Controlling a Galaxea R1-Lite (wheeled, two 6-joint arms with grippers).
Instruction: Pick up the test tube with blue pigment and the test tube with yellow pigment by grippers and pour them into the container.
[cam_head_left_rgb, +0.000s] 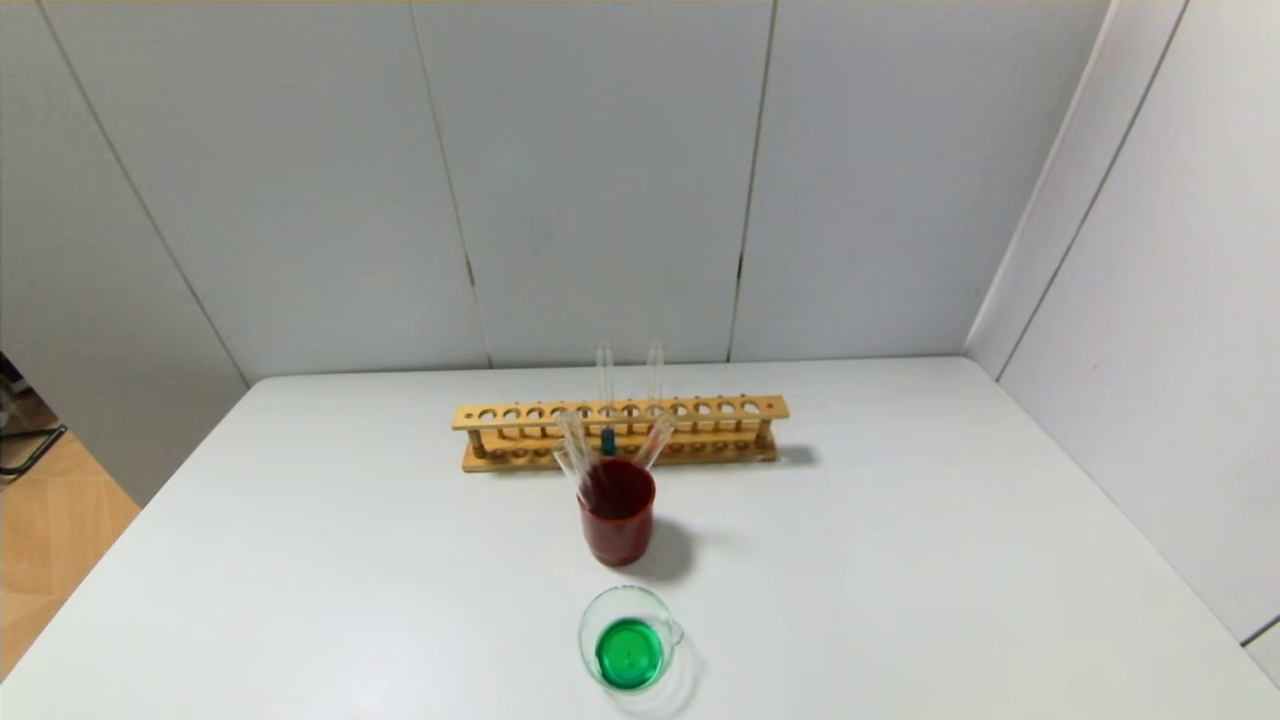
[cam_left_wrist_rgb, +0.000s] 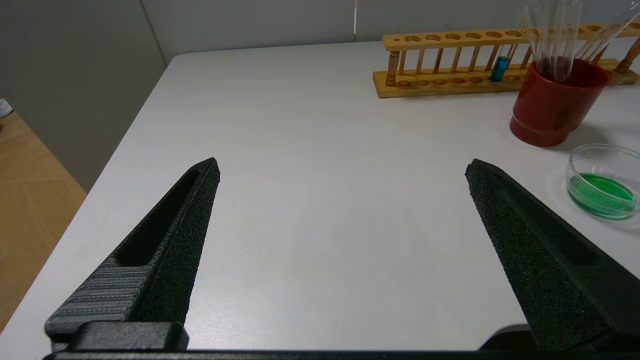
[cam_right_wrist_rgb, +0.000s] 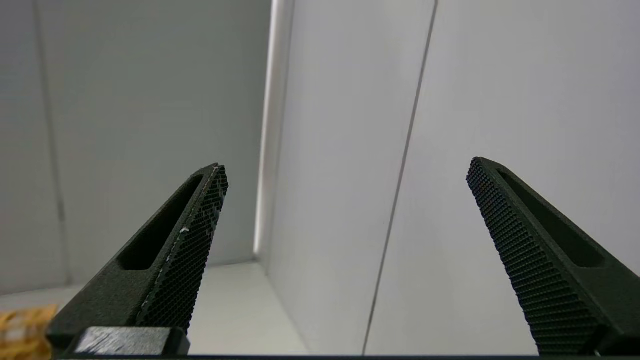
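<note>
Right now neither arm is showing in the head view. Left gripper (cam_left_wrist_rgb: 342, 167) is hovering over the white table (cam_left_wrist_rgb: 310, 200), fingers spread wide apart w/ nothing between them. Right gripper (cam_right_wrist_rgb: 345, 167) is pointing at the wall panels, fingers likewise wide apart and holding nothing.

Glass container (cam_head_left_rgb: 628, 642) is sitting near the table's front edge w/ green liquid in it — just behind it the dark red cup (cam_head_left_rgb: 617, 523) is holding several tilted clear tubes. Wooden rack (cam_head_left_rgb: 620, 432) is standing behind the cup; the test tube with blue pigment (cam_head_left_rgb: 606, 400) is upright in it. A second upright tube (cam_head_left_rgb: 654, 375) beside it is possibly the yellow one — contents are hidden.
</note>
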